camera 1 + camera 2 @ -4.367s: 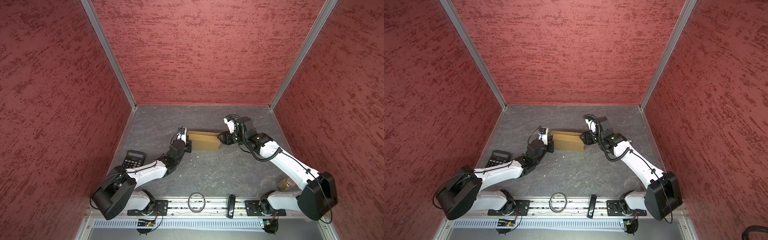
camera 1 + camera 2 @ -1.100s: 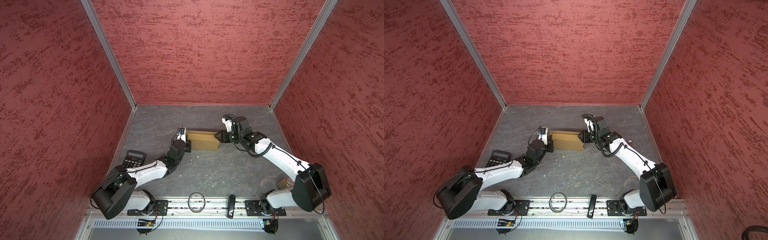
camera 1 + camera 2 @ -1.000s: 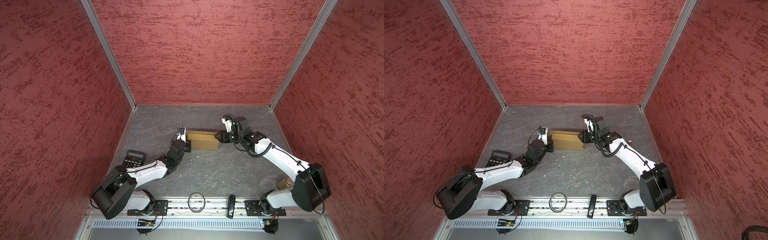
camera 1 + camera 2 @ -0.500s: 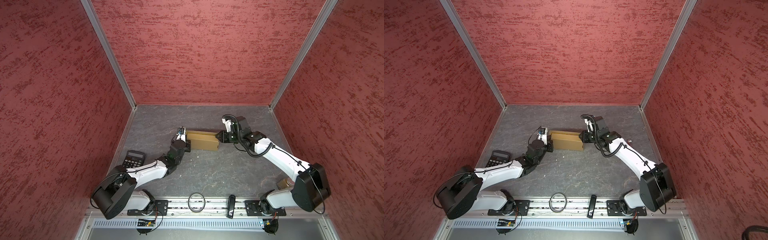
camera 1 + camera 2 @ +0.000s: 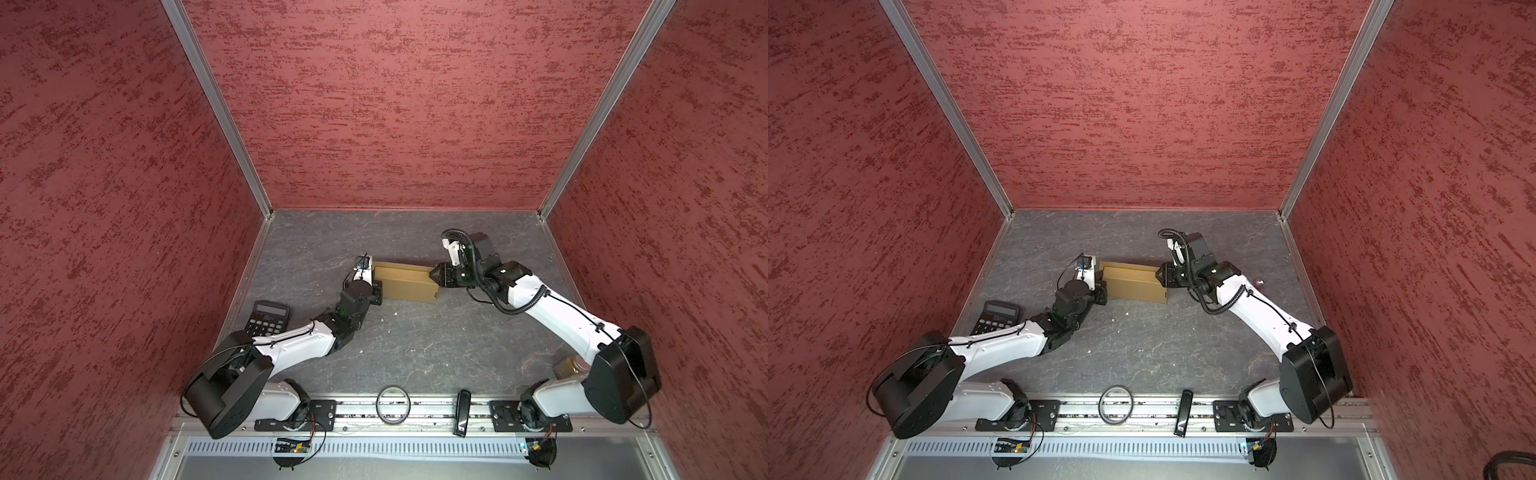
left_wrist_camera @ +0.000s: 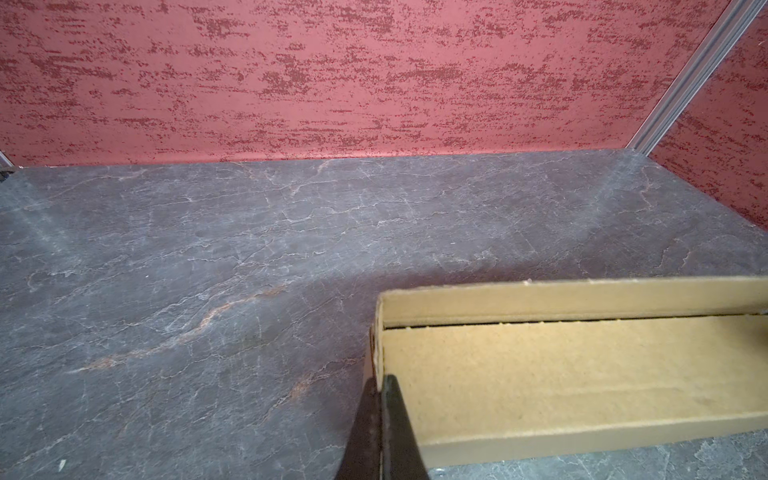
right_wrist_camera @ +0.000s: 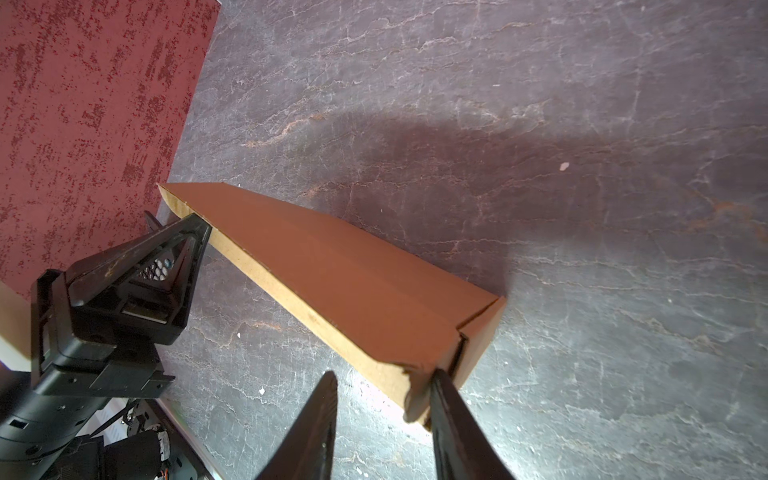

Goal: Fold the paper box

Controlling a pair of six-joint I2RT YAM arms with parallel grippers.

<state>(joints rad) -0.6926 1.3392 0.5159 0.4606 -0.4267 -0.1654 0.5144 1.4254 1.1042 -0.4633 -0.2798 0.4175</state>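
Red walls (image 5: 395,104) stand all round the grey table (image 5: 415,340) that I work over. In a top view the paper box (image 5: 405,284) is held up above the table just past the middle, toward 12 o'clock, open on top. My left gripper (image 6: 380,380) is pinched tight on the box's wall at its 9 o'clock end. My right gripper (image 7: 384,376) is at the 3 o'clock end, its fingers apart, one of them touching the corner.

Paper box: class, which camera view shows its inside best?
The left wrist view: the paper box sits close up, its open floor and walls plain. The right wrist view shows only its outer face; both top views show it whole but small.
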